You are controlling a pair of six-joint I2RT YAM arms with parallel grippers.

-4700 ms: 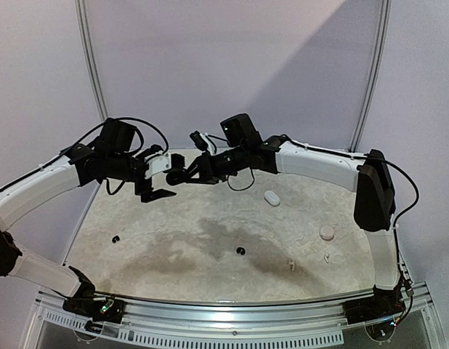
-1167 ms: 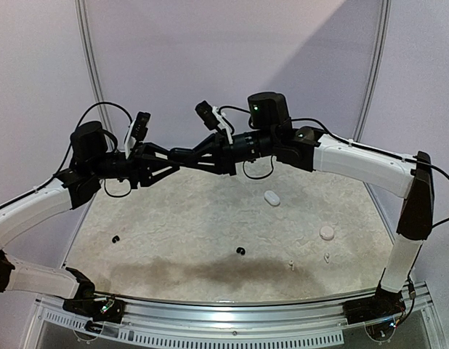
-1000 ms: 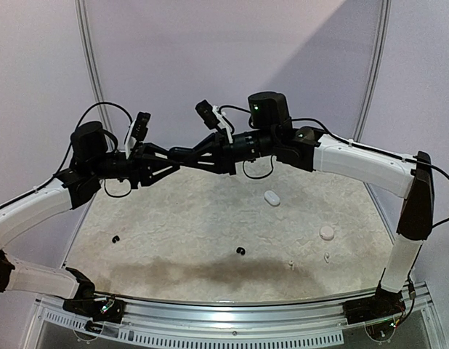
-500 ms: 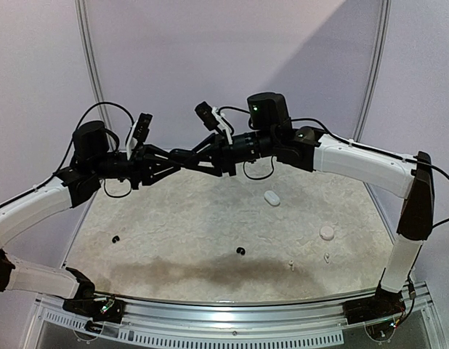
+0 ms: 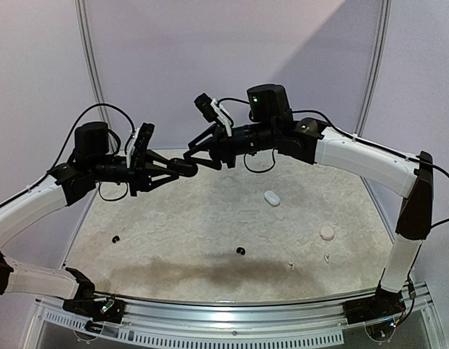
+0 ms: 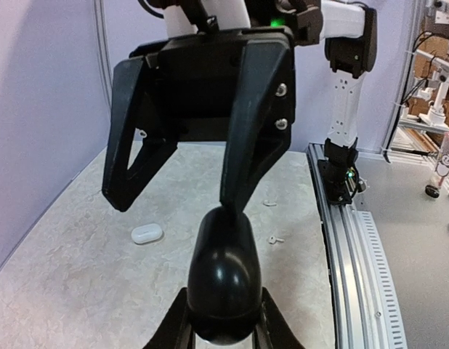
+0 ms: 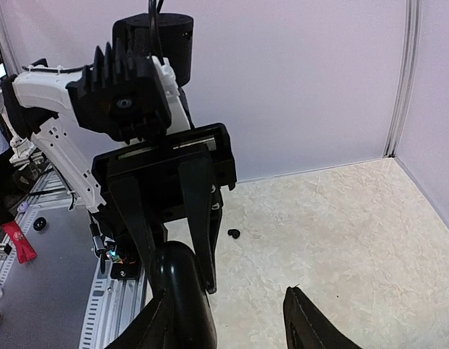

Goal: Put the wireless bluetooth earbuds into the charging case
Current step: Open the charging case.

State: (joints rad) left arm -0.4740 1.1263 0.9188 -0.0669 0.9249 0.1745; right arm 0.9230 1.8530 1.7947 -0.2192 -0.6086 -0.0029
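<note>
Top external view has both arms raised over the middle of the table [image 5: 174, 218], the left arm [image 5: 28, 207] reaching in from the left and the right arm [image 5: 355, 156] from the right, their wrists meeting in the air toward the far side.

The left claw [image 6: 226, 323] is pinched on a black case [image 6: 226, 280], a smooth egg-shaped pebble held well above the tabletop. The right claw [image 7: 235, 320] faces it with its fingers spread. In the left wrist view one of those fingers touches the top end of the black case, and the other stands apart from it. The case looks closed, with no open lid or seam showing.

By my reading the task is at an early stage. A case is in hand, but nothing has gone into it. The opening of the lid and every insertion are left to do.

A white case [image 5: 272, 197] lies on the table to the right of centre. A round white pebble [image 5: 327, 232], perhaps another case, lies nearer and further right.

All the buds I can find lie loose on the table. Two white buds [image 5: 290, 265] [image 5: 327, 257] are near the right front, close to the round pebble. Two black buds [image 5: 115, 238] [image 5: 240, 251] lie apart, one at the left and one near the front centre.

Nothing stands between the arms and the buds. The likely trouble is that the arms crowd each other around one small case, and the buds are tiny and well apart from it.
</note>
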